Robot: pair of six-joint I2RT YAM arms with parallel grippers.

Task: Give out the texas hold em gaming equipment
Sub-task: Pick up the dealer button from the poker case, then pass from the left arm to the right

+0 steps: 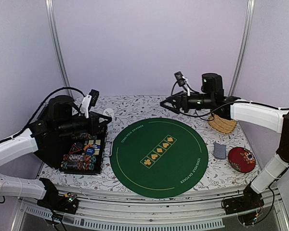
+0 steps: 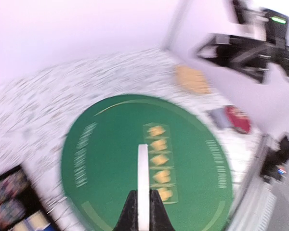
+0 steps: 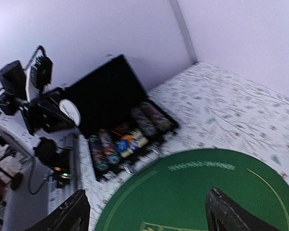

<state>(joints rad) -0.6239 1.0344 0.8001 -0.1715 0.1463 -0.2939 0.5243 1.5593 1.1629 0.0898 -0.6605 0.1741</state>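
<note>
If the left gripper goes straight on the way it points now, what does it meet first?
Probably the green mat: the left gripper, shut on a white disc, points at its middle. The blurred view leaves depth unclear.

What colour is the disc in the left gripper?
White. The disc shows best in the left wrist view, clamped edge-on in the left gripper.
</note>
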